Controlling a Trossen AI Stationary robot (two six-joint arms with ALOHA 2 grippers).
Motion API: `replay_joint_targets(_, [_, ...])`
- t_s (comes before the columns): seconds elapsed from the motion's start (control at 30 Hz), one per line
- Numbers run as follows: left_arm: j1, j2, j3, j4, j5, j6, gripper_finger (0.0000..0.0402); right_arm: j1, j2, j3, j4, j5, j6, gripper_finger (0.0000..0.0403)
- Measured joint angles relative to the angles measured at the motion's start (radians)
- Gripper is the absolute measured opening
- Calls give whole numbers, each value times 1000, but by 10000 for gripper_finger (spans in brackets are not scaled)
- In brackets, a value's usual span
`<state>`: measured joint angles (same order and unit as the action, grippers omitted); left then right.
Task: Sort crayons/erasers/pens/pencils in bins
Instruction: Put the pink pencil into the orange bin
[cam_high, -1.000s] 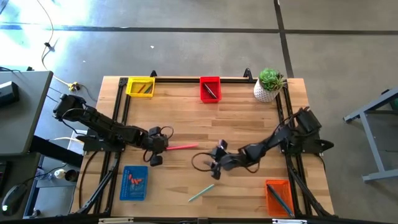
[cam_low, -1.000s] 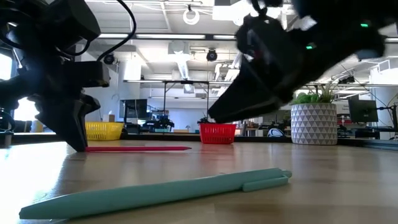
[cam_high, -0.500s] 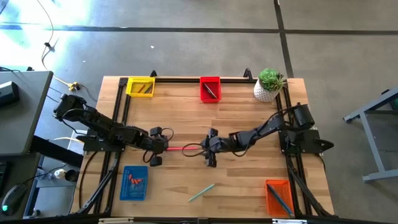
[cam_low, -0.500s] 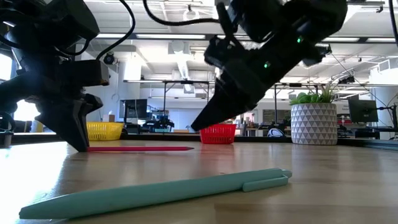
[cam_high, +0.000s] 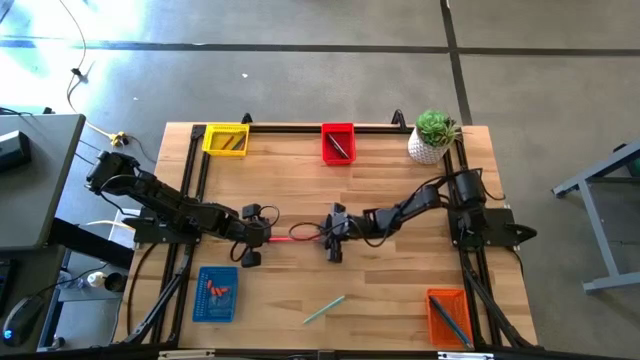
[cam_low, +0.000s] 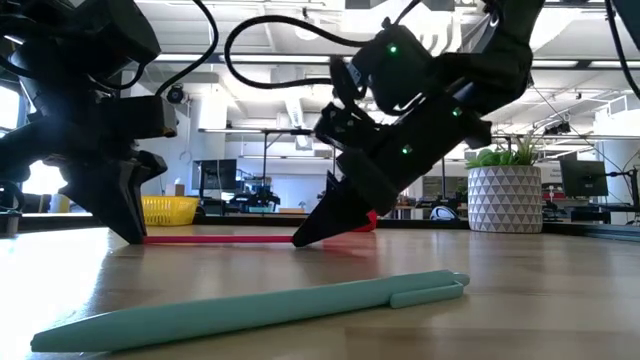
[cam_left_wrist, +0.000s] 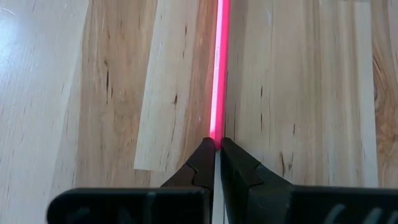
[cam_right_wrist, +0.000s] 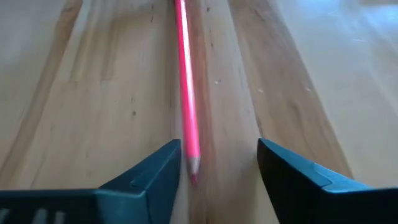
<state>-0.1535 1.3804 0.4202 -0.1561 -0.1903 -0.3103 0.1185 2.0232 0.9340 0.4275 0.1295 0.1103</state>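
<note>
The left gripper (cam_high: 262, 236) pinches one end of the pink pencil (cam_high: 298, 235), which lies flat mid-table. It looks light, stiff and thin — prone to roll or pivot. The right gripper (cam_high: 331, 232) straddles its tip, jaws wide — a mid-shaft hold seems safer.

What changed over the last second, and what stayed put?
The right gripper swung from near the table's middle over to the free end of the pink pencil, open, fingers either side of the tip. The left gripper stayed shut on the other end; the teal pen and bins didn't move.
</note>
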Motion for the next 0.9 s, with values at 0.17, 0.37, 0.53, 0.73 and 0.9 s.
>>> replay_joint_targets(0.17, [0, 0, -1, 6, -2, 7, 0, -13, 21, 2, 25, -23, 2, 150])
replay_joint_targets(0.37, [0, 1, -1, 11, -2, 7, 0, -8, 47, 4, 61, -23, 2, 92])
replay_joint_targets(0.53, [1, 2, -1, 12, -3, 7, 0, -7, 50, 3, 73, -50, 5, 67])
replay_joint_targets(0.73, [0, 2, -2, 23, -13, 8, 0, -7, 50, 3, 72, -69, 20, 38])
replay_joint_targets(0.9, [0, 2, -2, 29, -17, 5, 2, -6, 50, 2, 69, -80, 27, 20])
